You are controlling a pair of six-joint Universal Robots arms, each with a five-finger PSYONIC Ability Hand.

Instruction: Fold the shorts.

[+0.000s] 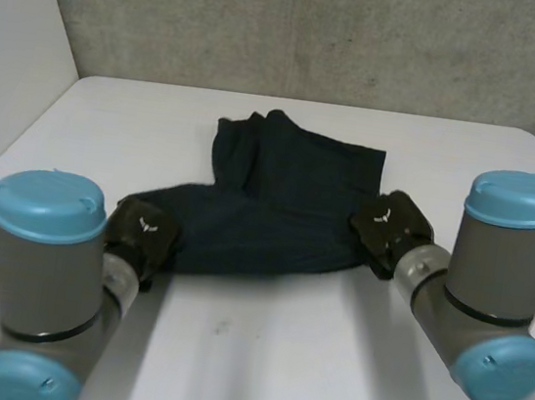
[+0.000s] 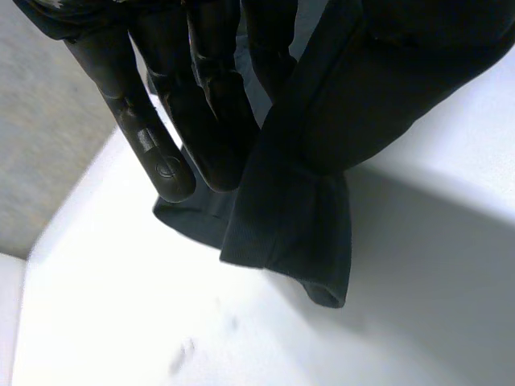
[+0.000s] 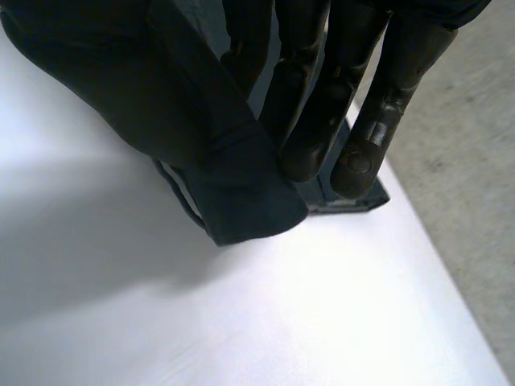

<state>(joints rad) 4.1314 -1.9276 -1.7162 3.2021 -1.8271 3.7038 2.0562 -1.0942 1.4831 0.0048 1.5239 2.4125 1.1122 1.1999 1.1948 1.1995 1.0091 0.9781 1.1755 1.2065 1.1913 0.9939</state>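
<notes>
Dark shorts (image 1: 277,201) lying on the counter (image 1: 305,363) between my two arms, left hand (image 1: 142,230) pinching one end of the cloth, right hand (image 1: 389,231) pinching the opposite end, both ends lifted, as I read it.

You can see the left hand (image 2: 213,104) come down with straight fingers and pinch the dark shorts (image 2: 306,217) at one end. The cloth is bunched beside the fingers. Its edge hangs just above the white table (image 2: 121,322).
</notes>
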